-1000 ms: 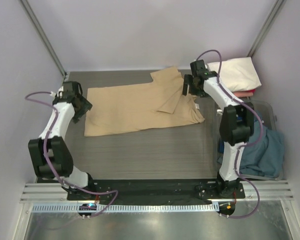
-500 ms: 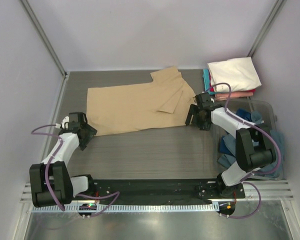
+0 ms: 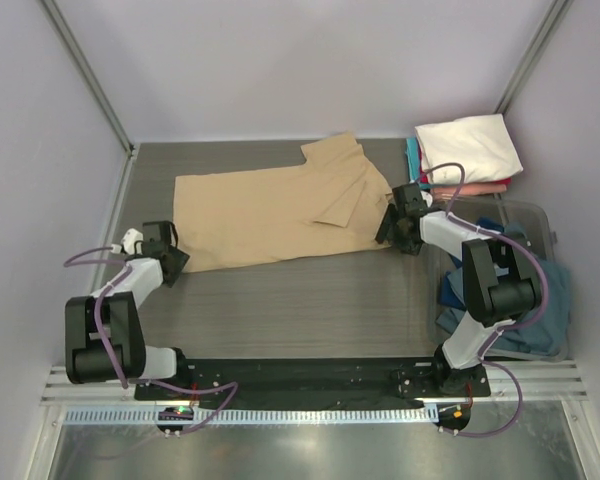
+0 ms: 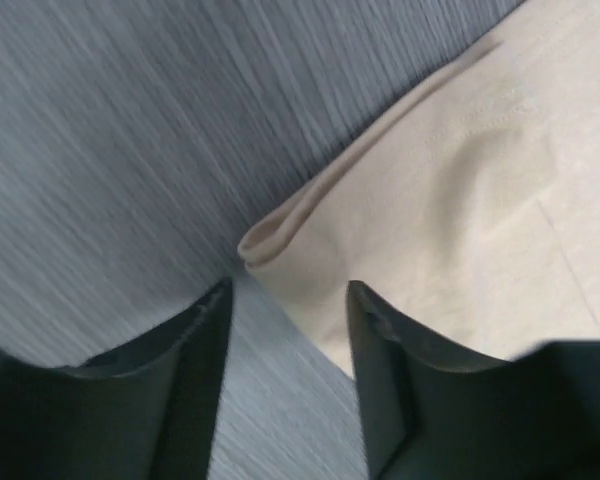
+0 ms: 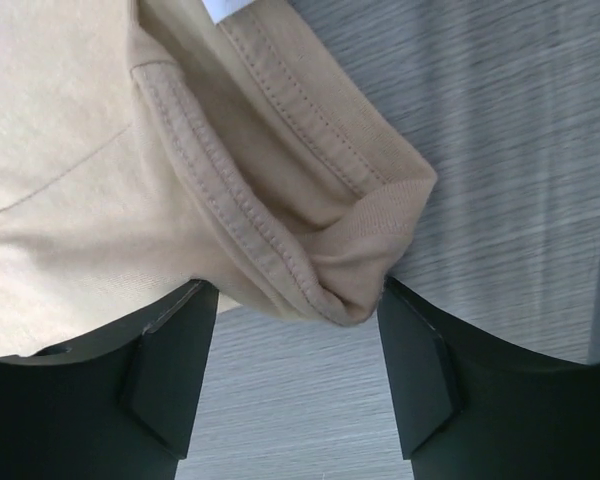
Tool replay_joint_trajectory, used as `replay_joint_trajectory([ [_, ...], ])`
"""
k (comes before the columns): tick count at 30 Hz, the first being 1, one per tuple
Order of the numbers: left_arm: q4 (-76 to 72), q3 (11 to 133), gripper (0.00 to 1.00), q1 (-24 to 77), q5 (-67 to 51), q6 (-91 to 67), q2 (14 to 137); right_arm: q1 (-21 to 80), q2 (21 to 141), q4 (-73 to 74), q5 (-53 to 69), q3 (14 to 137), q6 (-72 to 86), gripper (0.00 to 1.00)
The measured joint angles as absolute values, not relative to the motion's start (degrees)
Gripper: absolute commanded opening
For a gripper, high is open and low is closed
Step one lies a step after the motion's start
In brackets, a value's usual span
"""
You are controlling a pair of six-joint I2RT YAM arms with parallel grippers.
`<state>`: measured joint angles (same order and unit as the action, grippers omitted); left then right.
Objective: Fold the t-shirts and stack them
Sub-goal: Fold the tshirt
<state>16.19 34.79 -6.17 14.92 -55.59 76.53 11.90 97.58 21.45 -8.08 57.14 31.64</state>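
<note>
My left end effector (image 4: pixel 285 345) stands open at the near left corner of the tan soft-cloth short-sleeved t-shirt (image 3: pixel 270 215), which lies spread on the dark grey wood-grain table (image 3: pixel 310 300). The rolled hem corner sits just beyond my fingers, but blur keeps me from telling whether it touches. My right end effector (image 5: pixel 295 335) is open too, straddling the shirt's bunched collar at its near right end. From above, both sets of jaws can be seen. At the far right, a folded cream-white t-shirt (image 3: pixel 470 148) tops a stack whose pink, red and teal layers show only as edges.
</note>
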Motion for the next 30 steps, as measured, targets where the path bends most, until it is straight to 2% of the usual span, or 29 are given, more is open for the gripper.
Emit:
replay_joint_trajectory([
  [1,14.50,35.09,0.35,-6.17,14.94,-55.77,77.52,11.75,97.67,21.17,-8.21,57.14,31.64,0.65],
  [3,12.91,36.38,0.22,-6.20,15.46,-56.55,80.49,11.38,97.86,20.60,-8.38,57.10,31.68,0.61],
  [4,12.27,37.08,0.10,-6.22,15.55,-56.77,81.65,11.11,97.91,20.36,-8.43,57.08,31.70,0.58],
  [6,11.94,38.41,0.00,-6.24,15.84,-57.06,83.53,10.79,98.00,20.01,-8.49,57.01,31.79,0.53],
  [8,12.47,39.42,0.00,-6.35,16.05,-56.93,84.14,10.48,98.04,19.79,-8.56,56.97,31.79,0.34],
  [9,13.13,39.70,0.00,-6.63,16.10,-56.93,84.18,10.31,98.17,19.57,-8.51,56.97,32.05,0.34],
  [10,13.47,39.77,0.00,-7.29,15.90,-57.04,84.12,10.28,98.19,19.51,-8.43,56.97,32.03,0.25],
  [12,14.50,39.77,0.00,-9.47,15.03,-57.30,83.68,10.28,98.43,19.27,-8.08,56.97,32.08,0.16],
  [13,15.09,39.77,0.00,-10.79,14.70,-57.56,83.31,10.28,98.52,19.14,-7.68,56.97,32.05,0.07],
  [14,15.92,39.77,0.00,-12.29,14.35,-57.74,82.74,10.28,98.52,18.92,-7.05,56.97,31.97,0.05],
  [16,17.65,39.77,0.00,-14.59,13.80,-58.08,81.41,10.35,98.52,18.76,-5.34,56.97,32.08,0.01],
  [24,24.71,40.40,0.00,-21.04,11.09,-58.13,73.82,10.74,93.36,18.09,1.04,51.66,33.21,0.01],
  [28,28.88,40.49,0.00,-22.04,10.81,-57.98,70.19,11.07,87.64,18.48,2.76,47.55,33.95,0.02],
  [30,31.07,40.40,0.00,-22.48,10.72,-57.95,67.88,11.73,84.71,18.85,3.14,45.30,34.48,0.07],
])
